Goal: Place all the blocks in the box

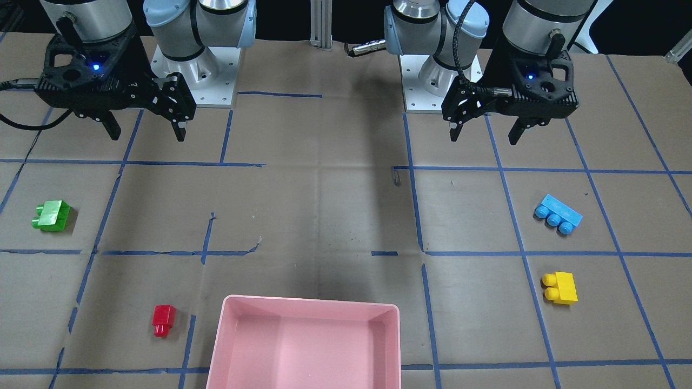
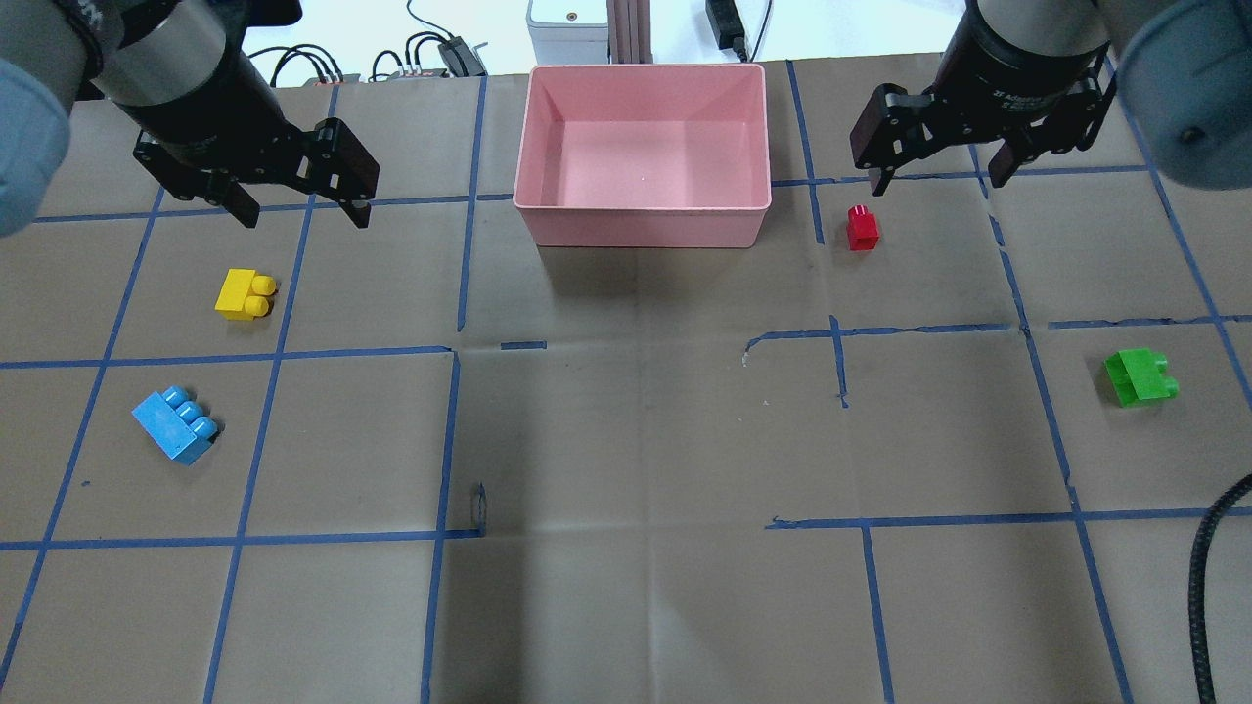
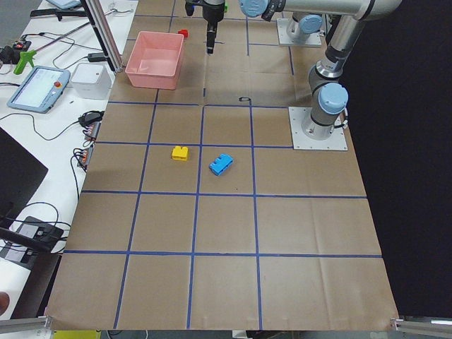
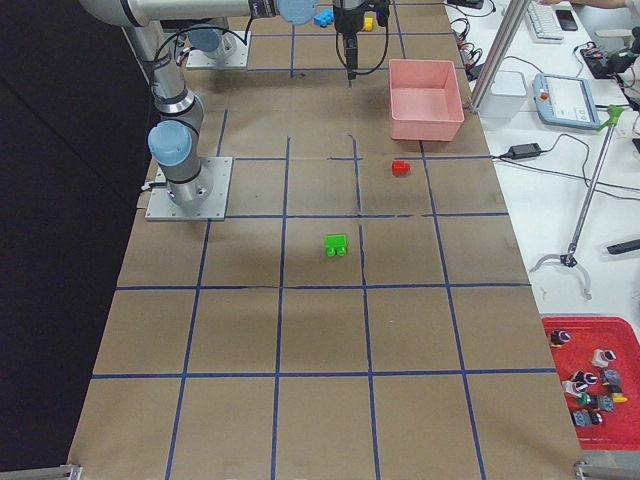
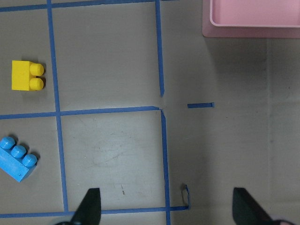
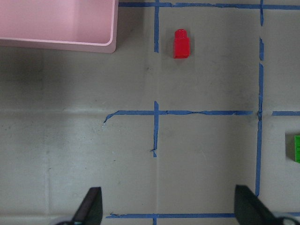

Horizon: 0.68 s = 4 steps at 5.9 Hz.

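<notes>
The pink box stands empty at the table's far middle. The yellow block and the light-blue block lie on the table on my left side. The red block lies just right of the box, and the green block lies further right. My left gripper hangs open and empty above the table, short of the yellow block. My right gripper hangs open and empty well short of the red block. In the left wrist view the yellow block and blue block show at the left.
Blue tape lines grid the brown table cover. The two arm bases stand at the robot's edge. A side bench beyond the box holds a tablet and cables. A red tray of parts sits off the table.
</notes>
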{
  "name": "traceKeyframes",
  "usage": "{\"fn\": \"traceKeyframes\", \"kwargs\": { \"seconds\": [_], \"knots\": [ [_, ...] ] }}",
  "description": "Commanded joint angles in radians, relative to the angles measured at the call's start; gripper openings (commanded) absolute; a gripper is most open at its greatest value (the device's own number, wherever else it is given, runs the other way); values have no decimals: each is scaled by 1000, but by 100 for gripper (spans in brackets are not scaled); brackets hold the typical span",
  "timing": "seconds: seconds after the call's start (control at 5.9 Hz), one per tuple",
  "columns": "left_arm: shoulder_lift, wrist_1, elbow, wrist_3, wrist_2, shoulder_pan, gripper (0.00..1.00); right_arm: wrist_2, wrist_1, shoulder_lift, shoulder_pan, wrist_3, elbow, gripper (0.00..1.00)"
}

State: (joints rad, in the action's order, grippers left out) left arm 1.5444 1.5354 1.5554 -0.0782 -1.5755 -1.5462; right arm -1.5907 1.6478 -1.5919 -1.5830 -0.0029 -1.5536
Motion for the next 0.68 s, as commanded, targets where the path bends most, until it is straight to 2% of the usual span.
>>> {"fn": "traceKeyframes", "kwargs": {
  "seconds": [0.0, 0.51],
  "knots": [
    [-3, 0, -2, 0, 0, 0, 100, 0, 3, 0, 0, -2, 0, 100],
    [-1, 0, 0, 0, -3, 2, 100, 2, 7, 9, 0, -5, -2, 100]
  ]
}}
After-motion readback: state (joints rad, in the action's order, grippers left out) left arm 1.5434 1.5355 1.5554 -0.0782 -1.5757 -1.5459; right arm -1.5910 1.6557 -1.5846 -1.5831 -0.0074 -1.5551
